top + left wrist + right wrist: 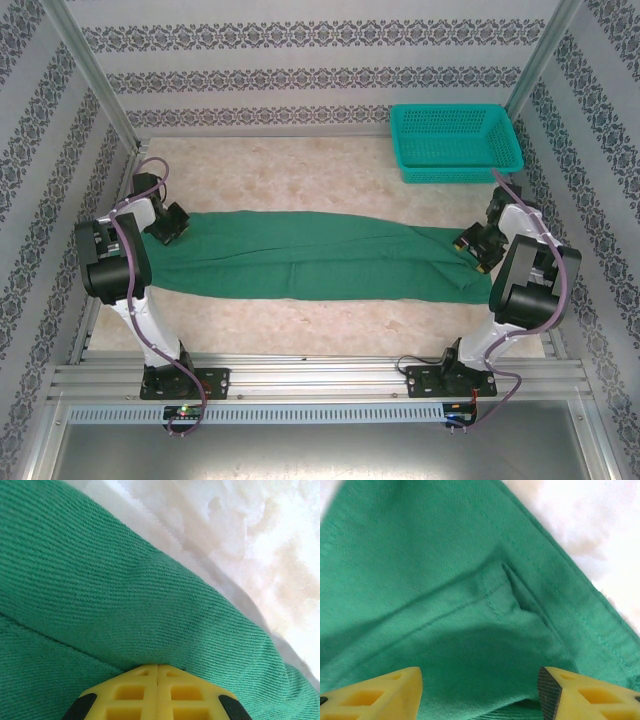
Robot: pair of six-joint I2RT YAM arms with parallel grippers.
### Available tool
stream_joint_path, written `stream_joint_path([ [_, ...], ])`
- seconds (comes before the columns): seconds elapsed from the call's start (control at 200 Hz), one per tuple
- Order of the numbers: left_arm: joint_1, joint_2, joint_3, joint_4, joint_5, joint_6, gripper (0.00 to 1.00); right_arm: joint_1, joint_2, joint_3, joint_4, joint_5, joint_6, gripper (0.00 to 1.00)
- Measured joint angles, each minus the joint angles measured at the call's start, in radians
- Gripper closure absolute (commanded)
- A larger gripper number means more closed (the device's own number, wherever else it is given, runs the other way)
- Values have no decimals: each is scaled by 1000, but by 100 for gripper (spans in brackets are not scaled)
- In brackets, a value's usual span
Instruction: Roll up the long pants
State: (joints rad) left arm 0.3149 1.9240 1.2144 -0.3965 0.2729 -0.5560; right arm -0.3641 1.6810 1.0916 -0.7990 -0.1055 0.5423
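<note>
Lying flat across the middle of the desk [300,170], the long pants [300,260] run from 9 to 3 o'clock.
Left jaws at the 9 o'clock end: fully closed, yellow fingertips [135,692] together, tips against the green cloth [100,580]; cannot tell whether any cloth is pinched between them. Right jaws at the 3 o'clock end: standing wide, fingertips [385,690] well apart over a seamed corner of the pants [445,580], gripping nothing. Teal mesh basket [455,145] at 1 o'clock, far corner, apart from the cloth.
</note>
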Motion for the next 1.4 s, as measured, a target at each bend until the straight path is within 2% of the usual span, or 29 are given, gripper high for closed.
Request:
stream_joint_path([
  [0.23,0,0,0,0,0,0,99,-59,-104,-81,-39,2,-18,34],
  [0.425,0,0,0,0,1,0,100,-72,-94,-129,-25,-4,-18,35],
  [0.45,0,0,0,0,1,0,99,-72,-89,-135,-19,-6,-18,42],
  [0.48,0,0,0,0,1,0,100,-72,-82,-143,-11,-10,-19,57],
  [0.52,0,0,0,0,1,0,99,-72,-72,-152,-2,-14,-20,95],
  [0.53,0,0,0,0,1,0,100,-72,-69,-154,1,-15,-13,100],
  [0.769,0,0,1,0,5,0,99,-72,-79,-125,31,-15,11,100],
  [0.974,0,2,2,1,13,0,99,-13,-134,180,52,25,-34,100],
  [1.049,-1,2,2,0,13,0,100,59,-180,237,69,77,-114,100],
  [1.114,-1,2,2,0,15,0,99,159,-204,266,24,179,-206,100],
  [1.259,-1,2,2,0,14,0,99,412,-105,287,-161,390,-321,100],
  [1.279,-1,2,2,0,15,0,99,428,-87,287,-184,406,-329,88],
  [1.294,-1,2,2,0,15,0,99,436,-72,286,-201,417,-330,75],
  [1.324,-1,2,2,0,15,0,99,443,-42,284,-239,442,-330,61],
  [1.339,-1,2,2,0,15,0,99,443,-29,284,-257,455,-333,44],
  [1.354,-1,2,2,0,15,0,99,441,-18,284,-273,468,-333,32],
  [1.369,-1,2,2,0,15,0,99,436,-8,284,-288,479,-333,27],
  [1.399,-1,2,2,0,15,0,99,424,5,284,-314,498,-332,24],
])
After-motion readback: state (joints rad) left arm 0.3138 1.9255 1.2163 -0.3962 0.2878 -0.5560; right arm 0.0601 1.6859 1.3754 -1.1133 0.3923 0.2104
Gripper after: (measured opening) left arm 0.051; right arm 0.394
